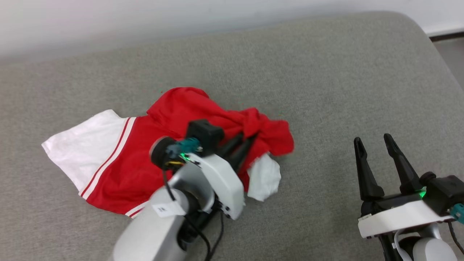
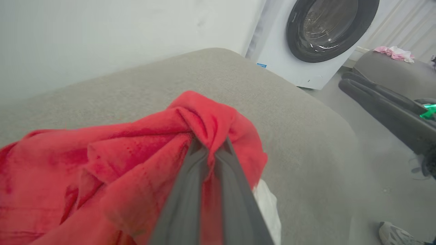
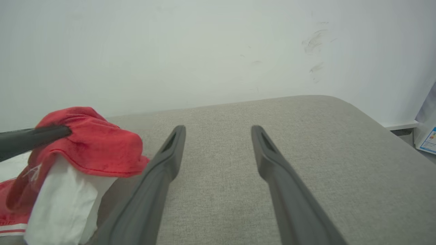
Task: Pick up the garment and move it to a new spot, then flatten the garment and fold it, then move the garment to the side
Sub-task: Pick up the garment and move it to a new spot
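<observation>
Red garment [image 1: 123, 163] lies crumpled on a grey cushion [image 1: 326, 72]. Its long axis runs across the head view, from a flat white sleeve [image 1: 79, 148] on the robot's left to a bunched red end on its right.

The left end effector [image 1: 249, 140] is clamped tight on that bunched end, fingers pressed together with a fold of red cloth between them. The right end effector [image 1: 373, 139] holds nothing, its fingers spread wide over bare cushion, well apart from the garment and to its right.

The lift looks to turn on one fact. The grip sits at one end of the cloth, so most of the garment lies to the left of the left end effector and likely trails behind it. The left arm is the nearer one to the loose white piece [image 1: 264, 177] just below the grip, seemingly the other sleeve.

The right wrist view adds what the head view cannot: the garment [image 3: 92, 146] appears raised off the cushion at its pinched end, with white cloth hanging beneath. The left wrist view shows the closed fingers [image 2: 184, 204] buried in red folds. Beyond the cushion's edge it shows a washing machine [image 2: 316, 34] and a shoe [image 2: 395, 234] on the floor.
</observation>
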